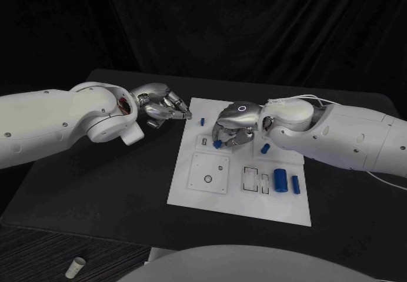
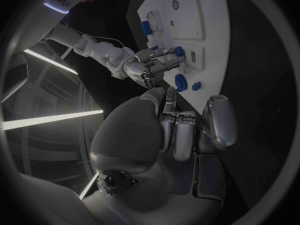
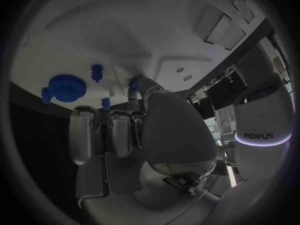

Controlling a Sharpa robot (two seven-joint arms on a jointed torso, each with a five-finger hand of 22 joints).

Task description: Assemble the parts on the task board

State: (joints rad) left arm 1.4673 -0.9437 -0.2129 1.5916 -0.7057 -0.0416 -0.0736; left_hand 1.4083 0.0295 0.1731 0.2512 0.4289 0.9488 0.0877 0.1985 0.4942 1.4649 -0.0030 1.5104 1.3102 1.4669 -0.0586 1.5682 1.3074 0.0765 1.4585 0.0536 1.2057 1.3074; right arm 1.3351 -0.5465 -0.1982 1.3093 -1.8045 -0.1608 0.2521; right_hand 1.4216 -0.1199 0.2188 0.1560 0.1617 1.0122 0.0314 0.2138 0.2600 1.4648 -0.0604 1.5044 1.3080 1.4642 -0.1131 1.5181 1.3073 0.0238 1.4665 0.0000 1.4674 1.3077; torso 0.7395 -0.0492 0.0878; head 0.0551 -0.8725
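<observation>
A: So how far along is it? The task board point(image 1: 222, 200) has a blue gear point(image 3: 67, 86) seated with small pegs point(image 3: 96, 72) around it, all just beyond the right hand point(image 1: 235, 126).

B: Barely started, I'd guess. That hand pinches a small blue part point(image 1: 218, 143), I think, low over the board. Blue cylinders point(image 1: 280, 178) lie loose nearer its arm. The left hand point(image 1: 161, 104) hovers beside the board, fingers curled on nothing.

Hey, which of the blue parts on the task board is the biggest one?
The thick blue cylinder lying near the task board's right edge. It is wider than the slim blue pin beside it and larger than the small blue pieces farther up the board.
</observation>
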